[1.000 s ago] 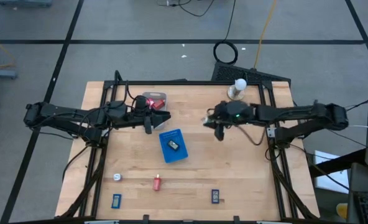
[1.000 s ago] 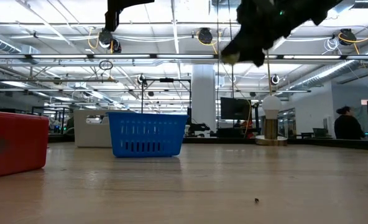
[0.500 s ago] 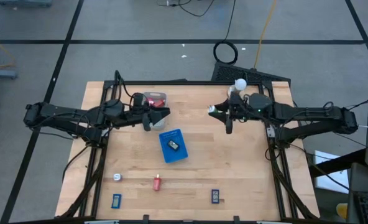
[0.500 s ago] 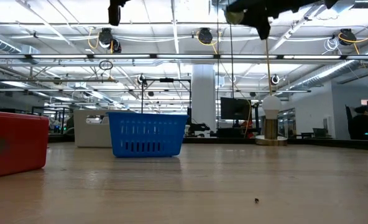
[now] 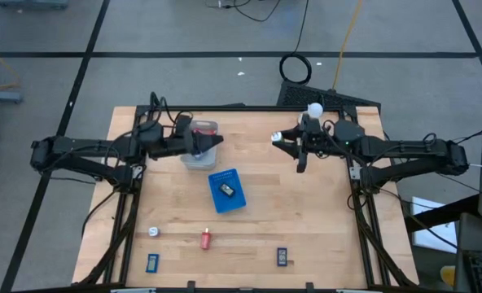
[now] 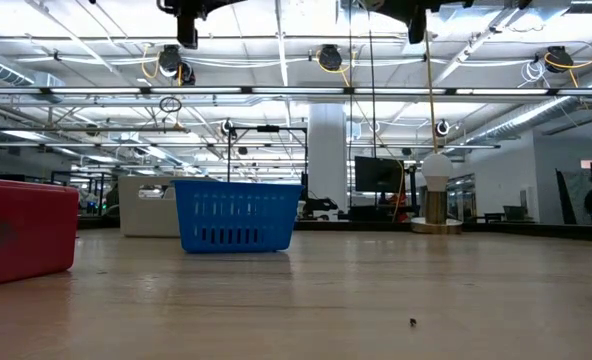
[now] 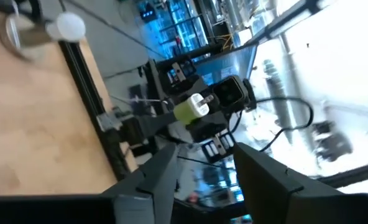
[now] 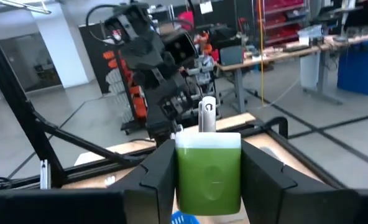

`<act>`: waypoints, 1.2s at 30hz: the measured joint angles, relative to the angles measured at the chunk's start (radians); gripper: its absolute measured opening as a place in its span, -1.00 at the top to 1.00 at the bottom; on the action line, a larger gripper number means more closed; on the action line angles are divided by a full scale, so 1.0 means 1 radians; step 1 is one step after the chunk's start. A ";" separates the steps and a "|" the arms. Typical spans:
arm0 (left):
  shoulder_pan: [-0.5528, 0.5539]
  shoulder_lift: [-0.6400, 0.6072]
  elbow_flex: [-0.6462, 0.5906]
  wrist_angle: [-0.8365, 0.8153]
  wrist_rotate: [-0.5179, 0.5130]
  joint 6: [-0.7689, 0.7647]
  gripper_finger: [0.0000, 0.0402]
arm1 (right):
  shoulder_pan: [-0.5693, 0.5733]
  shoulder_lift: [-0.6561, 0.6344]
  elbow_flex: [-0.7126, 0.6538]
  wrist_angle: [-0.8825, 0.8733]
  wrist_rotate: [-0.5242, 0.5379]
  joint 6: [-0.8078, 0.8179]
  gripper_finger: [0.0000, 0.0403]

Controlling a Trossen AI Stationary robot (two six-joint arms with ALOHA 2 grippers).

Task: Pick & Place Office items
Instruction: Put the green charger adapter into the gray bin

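Right gripper [image 5: 283,137] aloft, clamping green piece [image 8: 208,168].

We find no legible text, labels, brand marks, numbers or signs in any view. No surface in the pictures carries readable print.
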 joint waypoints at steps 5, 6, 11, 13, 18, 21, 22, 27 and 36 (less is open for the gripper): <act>0.033 0.000 0.000 0.000 0.062 -0.130 -0.14 | 0.000 0.005 0.000 0.083 -0.017 -0.030 0.38; 0.039 0.000 0.000 0.000 0.073 -0.151 -0.23 | 0.000 0.011 0.000 0.102 -0.028 -0.033 0.38; 0.084 0.035 0.000 -0.001 0.142 -0.287 -0.77 | 0.000 0.048 0.000 0.159 -0.047 -0.041 0.38; 0.099 0.069 -0.001 0.001 0.175 -0.347 -0.93 | 0.003 0.072 0.000 0.182 -0.053 -0.052 0.38; 0.113 0.192 -0.002 0.158 0.271 -0.490 -0.83 | 0.027 0.131 0.000 0.266 -0.053 -0.075 0.38; 0.114 0.250 -0.001 0.361 0.292 -0.550 -0.81 | 0.038 0.142 0.000 0.302 -0.052 -0.078 0.38; 0.113 0.267 0.000 0.413 0.287 -0.566 -0.83 | 0.040 0.146 0.000 0.319 -0.051 -0.080 0.38; 0.113 0.330 0.000 0.504 0.284 -0.583 -0.97 | 0.040 0.148 0.000 0.378 -0.046 -0.081 0.38; 0.072 0.409 0.000 0.654 0.201 -0.590 -0.99 | 0.040 0.148 0.000 0.401 -0.045 -0.081 0.38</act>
